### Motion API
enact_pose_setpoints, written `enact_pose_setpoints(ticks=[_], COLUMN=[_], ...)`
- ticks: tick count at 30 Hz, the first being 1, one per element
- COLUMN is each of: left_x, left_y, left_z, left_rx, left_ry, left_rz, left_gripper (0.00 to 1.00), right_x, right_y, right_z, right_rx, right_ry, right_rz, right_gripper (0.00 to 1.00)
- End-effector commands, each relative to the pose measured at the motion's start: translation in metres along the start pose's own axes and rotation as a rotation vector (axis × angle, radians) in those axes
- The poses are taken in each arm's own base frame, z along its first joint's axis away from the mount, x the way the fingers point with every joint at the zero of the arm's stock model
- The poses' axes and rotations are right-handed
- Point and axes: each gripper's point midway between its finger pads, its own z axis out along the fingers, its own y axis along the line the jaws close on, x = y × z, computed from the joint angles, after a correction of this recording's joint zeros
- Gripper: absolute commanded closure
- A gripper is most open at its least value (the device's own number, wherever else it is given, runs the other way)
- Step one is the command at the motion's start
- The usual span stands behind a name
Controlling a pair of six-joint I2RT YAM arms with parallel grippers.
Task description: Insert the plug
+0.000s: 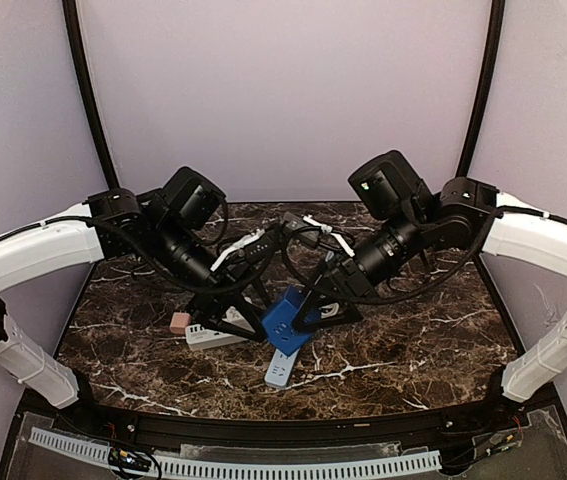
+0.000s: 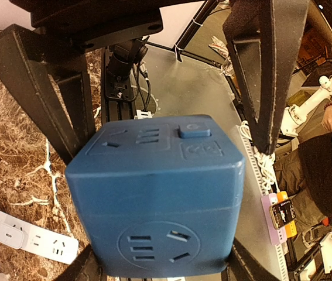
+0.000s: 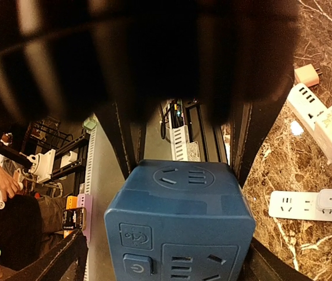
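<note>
A blue cube socket (image 1: 288, 318) hangs well above the marble table between both grippers. It has outlet faces and a power button (image 3: 137, 266). My left gripper (image 2: 163, 270) is shut on the cube (image 2: 157, 193), with a finger (image 2: 86, 266) pressed against each lower side. My right gripper (image 3: 166, 263) straddles the same cube (image 3: 180, 216) from the other side and is open, with a gap showing between its left finger (image 3: 66, 257) and the cube wall. The plug itself is hidden in every view.
A white power strip (image 1: 213, 336) lies on the table left of the cube, with a small pink adapter (image 1: 178, 322) beside it. A pale blue strip (image 1: 280, 368) lies under the cube. A white adapter sits on each strip.
</note>
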Motion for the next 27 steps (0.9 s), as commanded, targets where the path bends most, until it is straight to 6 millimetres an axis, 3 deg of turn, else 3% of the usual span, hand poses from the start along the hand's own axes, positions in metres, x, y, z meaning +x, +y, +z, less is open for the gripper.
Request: enact_pose_setpoints(ticks=[1, 11, 17, 21, 22, 23, 24, 27], left_x=[-0.009, -0.007, -0.009, -0.009, -0.009, -0.009, -0.009, -0.008], left_y=[-0.006, -0.003, 0.001, 0.004, 0.005, 0.003, 0.005, 0.003], left_z=[-0.002, 0.000, 0.001, -0.002, -0.003, -0.004, -0.006, -0.012], left_rx=[0.015, 0.008, -0.004, -0.041, -0.052, -0.058, -0.072, -0.110], left_ry=[-0.016, -0.005, 0.000, -0.001, -0.003, -0.010, -0.013, -0.028], left_rz=[0.041, 0.027, 0.014, 0.017, 0.020, 0.027, 0.031, 0.055], left_gripper=[0.99, 0.99, 0.96, 0.60, 0.38, 0.30, 0.15, 0.02], right_x=[-0.008, -0.003, 0.006, 0.009, 0.009, 0.009, 0.009, 0.012], right_y=[-0.001, -0.005, -0.013, -0.014, -0.014, -0.014, -0.014, -0.015], right_z=[0.002, 0.004, 0.007, 0.004, 0.003, 0.001, 0.000, -0.005], right_rx=[-0.015, -0.007, 0.016, 0.037, 0.042, 0.049, 0.056, 0.081], right_ry=[-0.014, -0.004, 0.009, 0.003, -0.001, -0.007, -0.011, -0.021], right_rz=[-0.021, -0.012, 0.013, 0.016, 0.015, 0.013, 0.013, 0.022], right_gripper=[0.17, 0.37, 0.64, 0.76, 0.78, 0.81, 0.84, 0.95])
